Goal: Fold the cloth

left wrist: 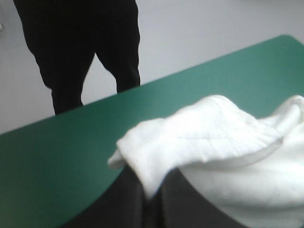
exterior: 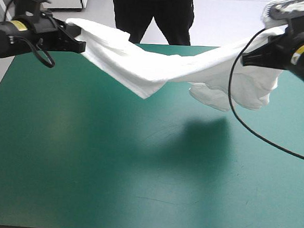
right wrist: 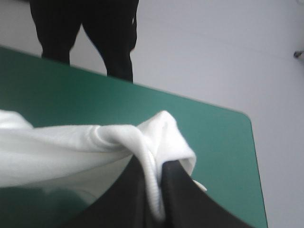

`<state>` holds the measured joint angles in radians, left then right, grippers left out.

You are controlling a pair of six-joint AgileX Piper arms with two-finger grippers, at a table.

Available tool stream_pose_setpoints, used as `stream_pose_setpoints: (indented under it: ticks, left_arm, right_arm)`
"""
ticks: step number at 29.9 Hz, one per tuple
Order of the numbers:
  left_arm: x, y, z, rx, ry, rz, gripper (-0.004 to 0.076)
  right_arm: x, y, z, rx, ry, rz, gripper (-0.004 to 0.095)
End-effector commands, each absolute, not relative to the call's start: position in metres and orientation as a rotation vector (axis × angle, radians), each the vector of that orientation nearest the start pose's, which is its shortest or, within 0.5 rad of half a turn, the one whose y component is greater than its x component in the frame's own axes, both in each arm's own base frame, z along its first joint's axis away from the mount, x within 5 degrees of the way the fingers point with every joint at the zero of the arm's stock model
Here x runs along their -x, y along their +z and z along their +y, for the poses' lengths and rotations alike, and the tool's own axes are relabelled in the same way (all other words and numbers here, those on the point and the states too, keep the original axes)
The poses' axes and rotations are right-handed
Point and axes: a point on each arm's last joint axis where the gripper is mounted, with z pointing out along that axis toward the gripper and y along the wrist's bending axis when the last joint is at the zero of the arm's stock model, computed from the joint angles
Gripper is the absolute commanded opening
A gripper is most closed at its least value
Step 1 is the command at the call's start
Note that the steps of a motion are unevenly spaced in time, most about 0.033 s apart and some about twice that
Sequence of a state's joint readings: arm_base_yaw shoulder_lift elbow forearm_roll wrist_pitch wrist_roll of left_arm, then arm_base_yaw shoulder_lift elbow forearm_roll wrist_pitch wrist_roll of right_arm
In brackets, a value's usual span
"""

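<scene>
Currently holding the T-shirt in the air over the far part of the table, strung from one arm to the other. Pinching one bunched end with the left gripper, black fingers all but together, a white fold squeezed between them and spilling over the tips. Pinching the other end likewise with the right gripper, a rolled hem running down between its fingers. Sagging in the middle (a loose corner pointing down, seemingly clear of the teal-green cover), with a crumpled bulk dangling just beside the right gripper. Casting a dark shadow on the cover below.
</scene>
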<state>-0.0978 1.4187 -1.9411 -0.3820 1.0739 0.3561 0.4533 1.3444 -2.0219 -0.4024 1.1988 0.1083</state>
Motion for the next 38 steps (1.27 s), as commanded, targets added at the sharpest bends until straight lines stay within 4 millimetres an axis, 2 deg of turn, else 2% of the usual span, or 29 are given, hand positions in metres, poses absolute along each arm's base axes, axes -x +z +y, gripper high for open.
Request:
stream_pose_setpoints:
  ticks: [1,8,12,15,17,19,22,27,33,38]
  left_arm:
    - [-0.210,0.580,-0.052,-0.425,-0.308,1.718,-0.0009]
    - [-0.143,0.597,-0.046,-0.404,-0.335,1.680,-0.0009]
    - [-0.112,0.603,-0.043,-0.408,-0.327,1.642,-0.0009]
    - [-0.100,0.603,-0.039,-0.370,-0.307,1.655,-0.0009]
    - [-0.100,0.600,-0.036,-0.335,-0.282,1.698,-0.0009]
    - [-0.105,0.594,-0.032,-0.306,-0.242,1.742,-0.0009]
    - [-0.122,0.573,-0.030,-0.272,-0.225,1.852,-0.0009]
    - [-0.159,0.518,-0.035,-0.271,-0.265,2.099,-0.0009]
    - [-0.211,0.443,-0.041,-0.259,-0.300,2.395,-0.0009]
    - [-0.257,0.398,-0.044,-0.226,-0.300,2.503,-0.0009]
  right_arm:
    - [-0.170,0.604,0.045,0.197,-0.069,1.730,-0.0017]
    - [-0.125,0.612,0.033,0.229,0.061,1.713,-0.0017]
    - [-0.104,0.612,0.029,0.256,0.132,1.696,-0.0017]
    - [-0.099,0.606,0.029,0.271,0.155,1.717,-0.0017]
    - [-0.102,0.599,0.032,0.285,0.165,1.746,-0.0017]
    - [-0.107,0.590,0.036,0.303,0.175,1.781,-0.0017]
    - [-0.121,0.573,0.045,0.333,0.184,1.851,-0.0017]
    - [-0.152,0.539,0.066,0.384,0.223,1.965,-0.0017]
    - [-0.221,0.489,0.100,0.451,0.182,2.101,-0.0017]
    - [-0.285,0.442,0.130,0.521,0.128,2.194,-0.0017]
